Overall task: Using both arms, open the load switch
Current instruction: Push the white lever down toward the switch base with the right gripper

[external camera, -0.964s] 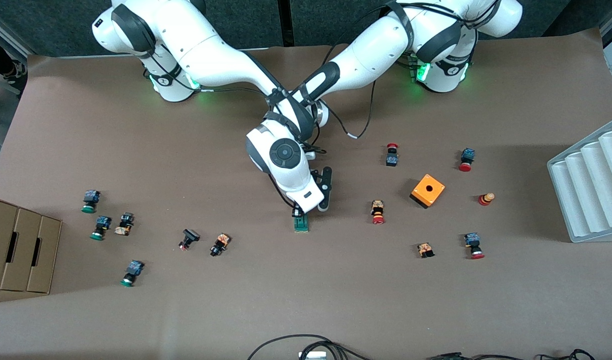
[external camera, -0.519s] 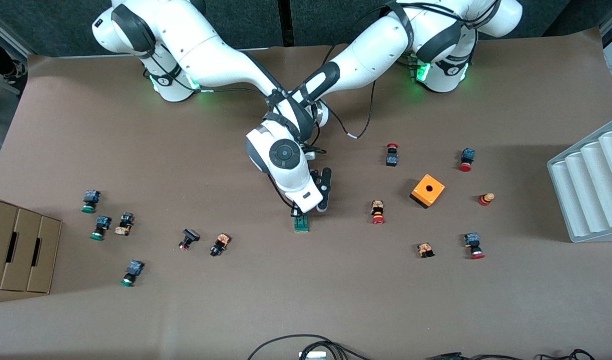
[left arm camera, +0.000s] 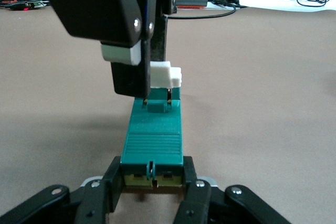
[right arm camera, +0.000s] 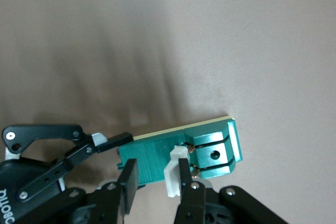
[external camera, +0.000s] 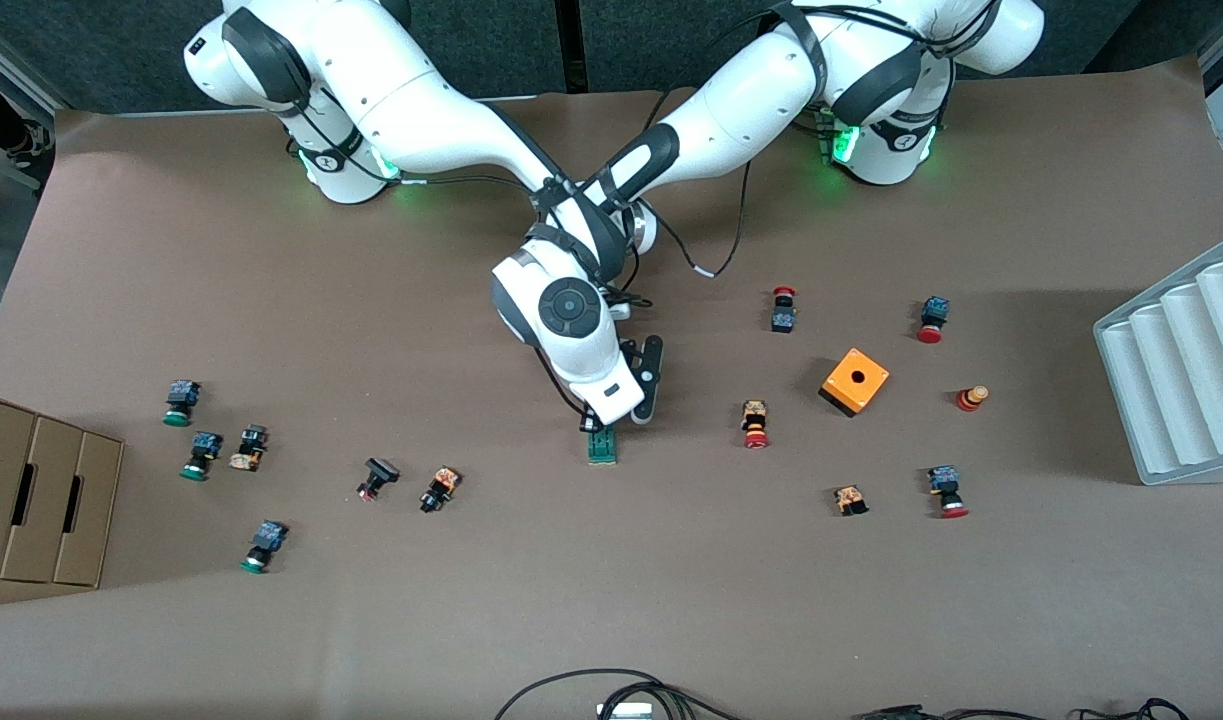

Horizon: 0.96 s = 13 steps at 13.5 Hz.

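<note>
Green load switch [external camera: 601, 447] is held up over the brown bench [external camera: 611, 600] near its middle, with both arms meeting over it. It is a narrow block; a white sliding piece [left arm camera: 167, 74] sits across it partway along, and past that piece the end shows a round hole and small copper contacts.

In the left wrist view, the left claw [left arm camera: 152, 182] is closed on one short end of the load switch, a black finger pressed against each side of the block. In the right wrist view, the right claw [right arm camera: 155, 184] is part open around the white sliding piece, with its two fingers on either side of it. From the front view the right arm's white wrist covers most of both claws, so only the end of the switch nearer the camera shows below it.

An orange box [external camera: 855, 381] with a hole in its top stands toward the left arm's end of the bench. Around it lie several small push buttons with red caps, among them one [external camera: 756, 424] between the box and the switch and one [external camera: 946, 491] nearer the camera. More buttons with green caps, such as one [external camera: 179, 402], are scattered toward the right arm's end, close to a cardboard box [external camera: 36, 500] at that edge. A white ribbed tray [external camera: 1186, 365] sits at the left arm's edge. Black cables [external camera: 611, 690] lie along the edge nearest the camera.
</note>
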Motion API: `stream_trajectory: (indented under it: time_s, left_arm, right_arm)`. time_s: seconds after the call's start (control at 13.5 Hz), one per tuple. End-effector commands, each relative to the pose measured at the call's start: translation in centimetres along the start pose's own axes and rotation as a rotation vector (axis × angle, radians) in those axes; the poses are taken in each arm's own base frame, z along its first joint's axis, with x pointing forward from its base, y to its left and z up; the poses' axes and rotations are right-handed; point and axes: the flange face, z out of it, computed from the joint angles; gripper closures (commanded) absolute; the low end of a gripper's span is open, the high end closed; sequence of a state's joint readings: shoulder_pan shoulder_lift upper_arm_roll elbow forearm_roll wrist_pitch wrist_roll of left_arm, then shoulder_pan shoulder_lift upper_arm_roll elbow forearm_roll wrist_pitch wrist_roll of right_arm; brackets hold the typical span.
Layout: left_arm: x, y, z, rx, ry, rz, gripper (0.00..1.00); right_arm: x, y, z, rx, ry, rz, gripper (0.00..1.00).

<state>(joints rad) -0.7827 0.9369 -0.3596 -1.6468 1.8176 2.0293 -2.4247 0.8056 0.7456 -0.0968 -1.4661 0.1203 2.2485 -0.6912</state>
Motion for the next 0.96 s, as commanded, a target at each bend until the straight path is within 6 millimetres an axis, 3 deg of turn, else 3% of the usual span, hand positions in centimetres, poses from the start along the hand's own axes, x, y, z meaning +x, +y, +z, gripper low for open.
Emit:
stream_trajectory:
  time_s: [0.0, 0.89]
  left_arm:
    - [0.0, -0.7, 0.0, -0.001, 0.002, -0.015, 0.76]
    - [-0.1, -0.7, 0.0, 0.000, 0.001, -0.014, 0.75]
  right_arm:
    - [-1.0, -0.7, 0.5, 0.018, -0.025, 0.015, 0.61]
    - [-1.2, -0.7, 1.8, 0.009, -0.024, 0.015, 0.61]
